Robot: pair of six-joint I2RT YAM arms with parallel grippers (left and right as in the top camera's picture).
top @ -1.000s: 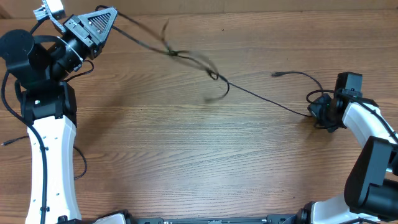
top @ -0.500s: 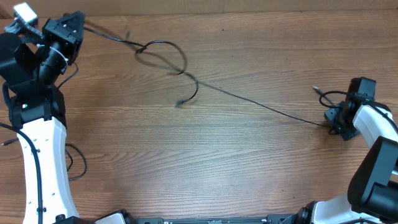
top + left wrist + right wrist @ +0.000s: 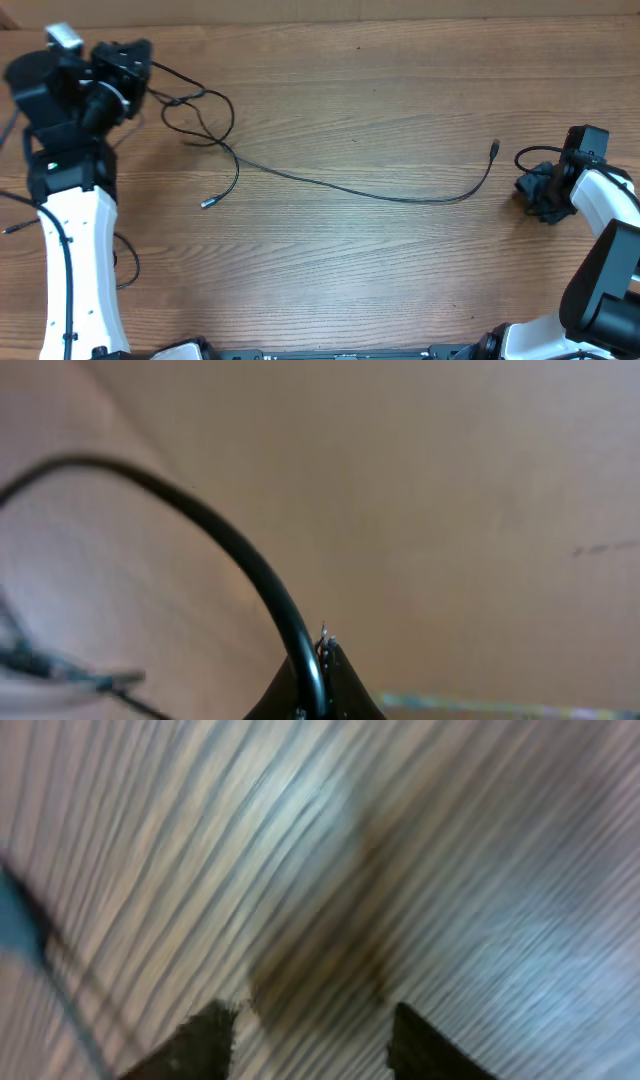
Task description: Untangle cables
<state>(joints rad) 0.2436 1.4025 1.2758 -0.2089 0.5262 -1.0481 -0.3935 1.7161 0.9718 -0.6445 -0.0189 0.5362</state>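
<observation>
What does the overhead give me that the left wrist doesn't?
Only overhead: the long cable lying slack across the table, its plug near the right gripper, plus the loops beside the left gripper. Only left wrist: a close-up of the cord pinched in shut jaws. Both: the wooden table and that gripped cord.

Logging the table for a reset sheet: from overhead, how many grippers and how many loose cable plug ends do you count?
Grippers: 2, the left gripper pinching the cables, the right gripper open.
Loose plug ends: 3.
Total: 5.
</observation>
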